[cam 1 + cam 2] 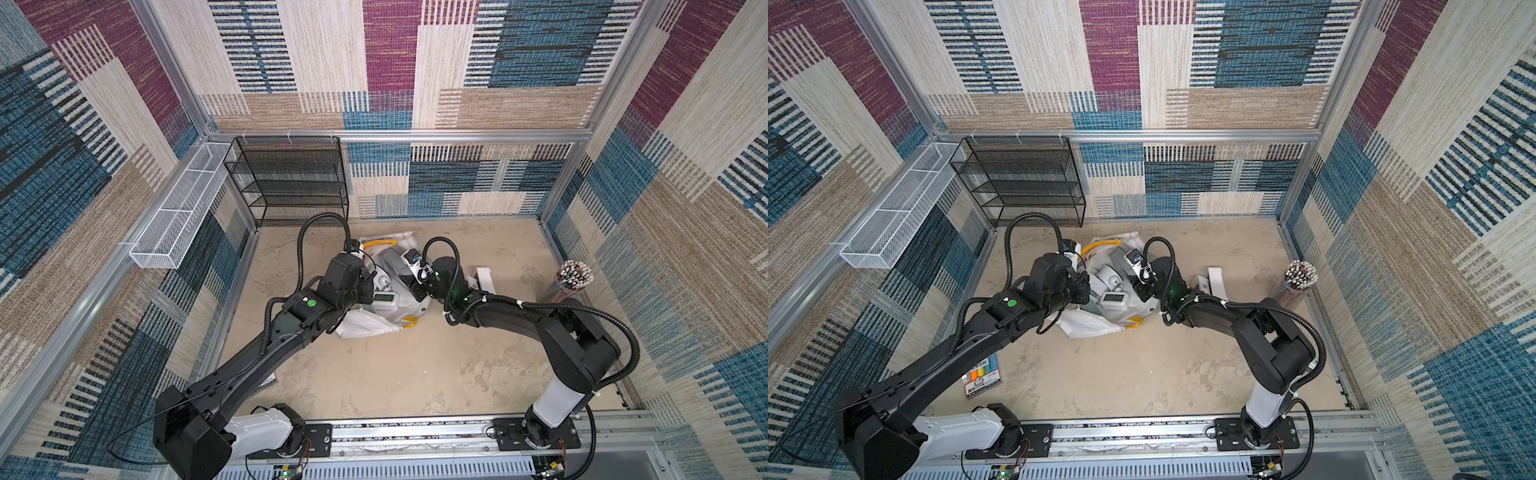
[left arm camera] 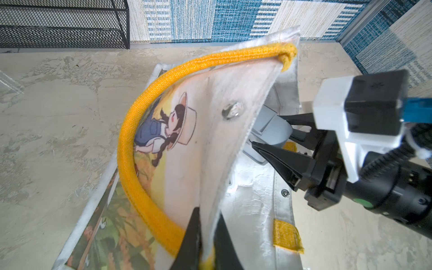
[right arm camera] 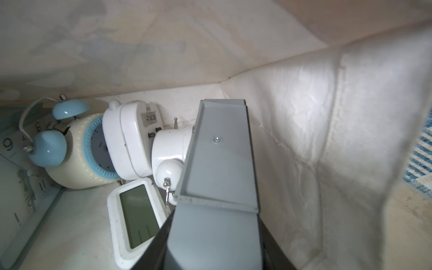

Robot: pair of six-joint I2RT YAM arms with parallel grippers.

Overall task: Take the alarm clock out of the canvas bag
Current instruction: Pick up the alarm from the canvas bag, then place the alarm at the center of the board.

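Several clocks [image 3: 77, 159] inside canvas bag [image 1: 365, 328], left tool [image 2: 209, 215] clamping its rim, right tool [image 2: 266, 129] gripping grey box [image 3: 219, 152]

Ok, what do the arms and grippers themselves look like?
The left arm and right arm are both black with a white base link, a green dot near the wrist and a looping ribbed black cable. The right gripper has black wedge fingers and a white camera mount with a blue plug; the left gripper is black too.
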